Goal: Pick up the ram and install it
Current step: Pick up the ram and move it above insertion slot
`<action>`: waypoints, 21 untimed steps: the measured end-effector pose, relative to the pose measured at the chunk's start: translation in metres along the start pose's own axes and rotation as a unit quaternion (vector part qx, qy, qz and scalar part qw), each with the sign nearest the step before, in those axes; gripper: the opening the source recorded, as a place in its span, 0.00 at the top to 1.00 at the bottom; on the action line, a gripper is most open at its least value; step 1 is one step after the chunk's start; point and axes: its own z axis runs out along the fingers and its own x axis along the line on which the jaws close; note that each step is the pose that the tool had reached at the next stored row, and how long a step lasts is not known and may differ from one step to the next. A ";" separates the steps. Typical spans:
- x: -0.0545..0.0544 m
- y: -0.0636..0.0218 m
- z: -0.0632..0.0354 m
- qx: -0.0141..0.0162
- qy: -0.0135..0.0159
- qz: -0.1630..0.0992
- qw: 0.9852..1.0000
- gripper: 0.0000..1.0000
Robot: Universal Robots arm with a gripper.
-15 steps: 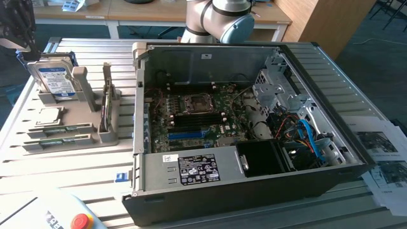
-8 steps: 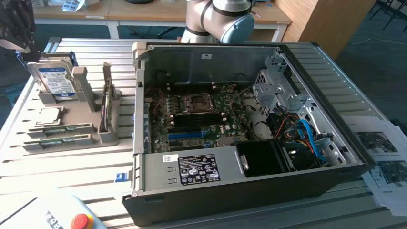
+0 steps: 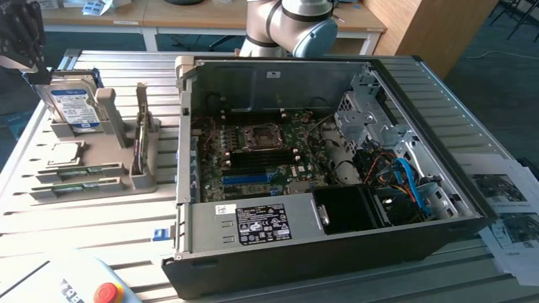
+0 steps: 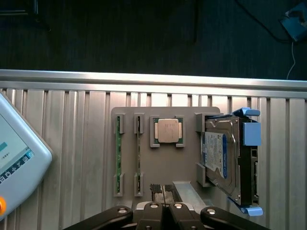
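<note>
**Pick-up not yet begun: hand shut and empty above the parts holder**

The hand [image 4: 163, 207] hangs over the near edge of the grey parts holder [image 4: 187, 167] with its fingers pressed together and nothing between them. It touches none of the parts.

The ram [image 4: 118, 160] stands on its long edge in a slot of the holder, with a second stick [image 4: 139, 160] just beside it in the next slot. Past them sit a processor chip [image 4: 167, 130] and a hard drive [image 4: 223, 158]. The holder lies on the ribbed worktop [image 4: 72, 143].

Farther off, on the exterior view's right, the open computer case [image 3: 278, 60] lies on its side with the motherboard [image 3: 252, 158] exposed.

I judge the step in hand to be the approach to the ram, with nothing of the task done so far. A grasp here calls for the fingers to part and then straddle the thin board squarely. They must line up with its length and stay off the neighbouring stick.
</note>
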 end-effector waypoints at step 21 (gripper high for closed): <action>0.001 -0.0010 0.0244 0.000 0.000 0.000 1.000 0.90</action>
